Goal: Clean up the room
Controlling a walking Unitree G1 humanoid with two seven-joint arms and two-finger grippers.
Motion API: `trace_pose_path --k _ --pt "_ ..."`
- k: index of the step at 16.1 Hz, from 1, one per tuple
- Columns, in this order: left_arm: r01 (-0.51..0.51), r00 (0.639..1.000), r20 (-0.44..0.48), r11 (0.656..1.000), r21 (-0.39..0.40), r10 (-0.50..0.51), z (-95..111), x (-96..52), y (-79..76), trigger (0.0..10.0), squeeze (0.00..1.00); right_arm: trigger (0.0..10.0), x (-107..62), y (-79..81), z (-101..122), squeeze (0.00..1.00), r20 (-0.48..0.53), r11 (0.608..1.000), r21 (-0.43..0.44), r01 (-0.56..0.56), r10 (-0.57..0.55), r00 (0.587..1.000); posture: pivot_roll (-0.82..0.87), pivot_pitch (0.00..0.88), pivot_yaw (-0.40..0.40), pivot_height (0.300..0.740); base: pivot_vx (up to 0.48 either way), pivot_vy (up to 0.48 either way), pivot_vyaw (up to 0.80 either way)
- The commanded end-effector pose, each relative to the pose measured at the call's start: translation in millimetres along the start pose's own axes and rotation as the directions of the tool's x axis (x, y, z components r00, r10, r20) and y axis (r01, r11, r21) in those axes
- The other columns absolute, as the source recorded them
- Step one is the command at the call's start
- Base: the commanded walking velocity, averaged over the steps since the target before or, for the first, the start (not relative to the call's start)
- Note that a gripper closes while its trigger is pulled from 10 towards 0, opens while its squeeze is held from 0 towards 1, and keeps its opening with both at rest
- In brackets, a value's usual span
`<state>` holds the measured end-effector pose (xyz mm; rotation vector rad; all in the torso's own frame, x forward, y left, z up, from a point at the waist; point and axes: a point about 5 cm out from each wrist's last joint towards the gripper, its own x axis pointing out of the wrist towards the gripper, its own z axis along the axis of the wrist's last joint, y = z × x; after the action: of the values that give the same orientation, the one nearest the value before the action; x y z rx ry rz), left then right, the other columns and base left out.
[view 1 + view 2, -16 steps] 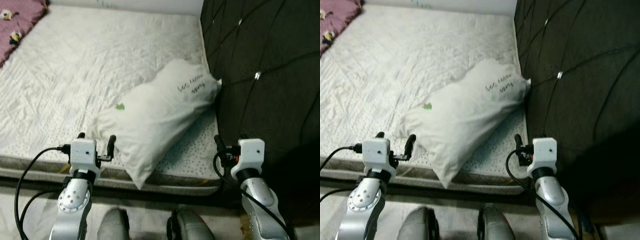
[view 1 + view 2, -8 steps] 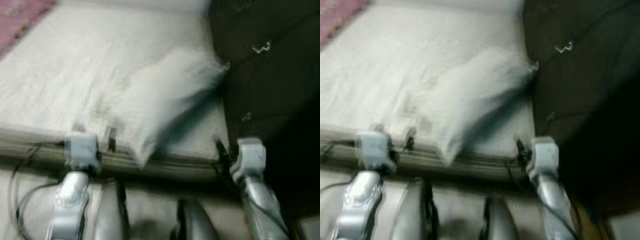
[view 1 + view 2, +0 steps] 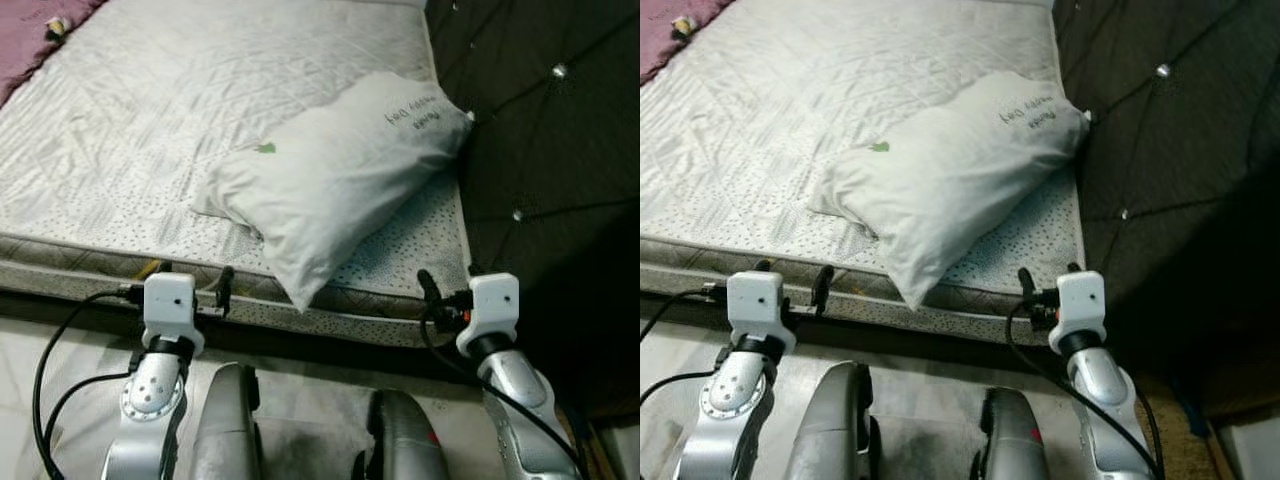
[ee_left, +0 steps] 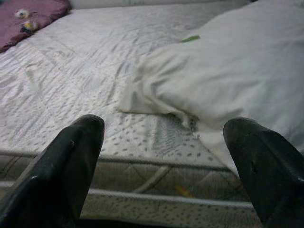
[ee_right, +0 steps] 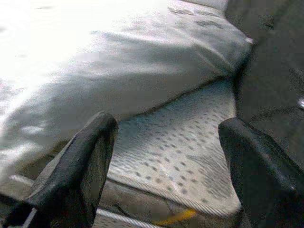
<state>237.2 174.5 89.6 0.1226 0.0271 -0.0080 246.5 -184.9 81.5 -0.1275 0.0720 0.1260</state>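
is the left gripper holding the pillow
No, the left gripper is open and empty at the mattress edge, apart from the pillow.

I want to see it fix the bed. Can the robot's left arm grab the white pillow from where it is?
Probably yes. The left gripper, fingers open, hangs at the mattress edge with nothing between it and the pillow's near corner, though it must reach forward.

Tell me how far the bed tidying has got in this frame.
Barely started. The white pillow lies askew on the bare mattress, one corner overhanging the near edge, another against the dark tufted headboard. The left gripper and right gripper hover open and empty at the mattress edge. Grasping and straightening the pillow remain.
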Motion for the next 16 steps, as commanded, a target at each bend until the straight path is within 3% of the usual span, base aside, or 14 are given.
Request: trace_pose_path --k 1,3,16 --pt "-0.004 1.000 0.001 1.000 0.010 0.004 -0.6 -1.5 2.2 10.0 0.00 10.0 1.7 3.8 3.5 0.00 0.018 1.000 0.002 -0.020 0.020 1.000 -0.01 0.137 -0.040 0.626 0.000 0.000 0.79" --pt "0.000 1.000 0.003 1.000 0.007 0.000 -0.5 -0.8 1.7 10.0 0.00 10.0 2.5 4.1 3.0 0.00 0.015 1.000 0.007 -0.025 0.025 1.000 -0.01 0.138 -0.041 0.626 0.120 0.000 0.55" --pt "0.013 1.000 0.002 1.000 0.009 -0.013 -1.8 0.3 -0.4 10.0 0.00 10.0 5.1 4.8 0.1 0.00 -0.001 0.999 0.005 -0.039 0.039 0.999 -0.01 0.144 -0.044 0.626 0.287 0.000 0.00"
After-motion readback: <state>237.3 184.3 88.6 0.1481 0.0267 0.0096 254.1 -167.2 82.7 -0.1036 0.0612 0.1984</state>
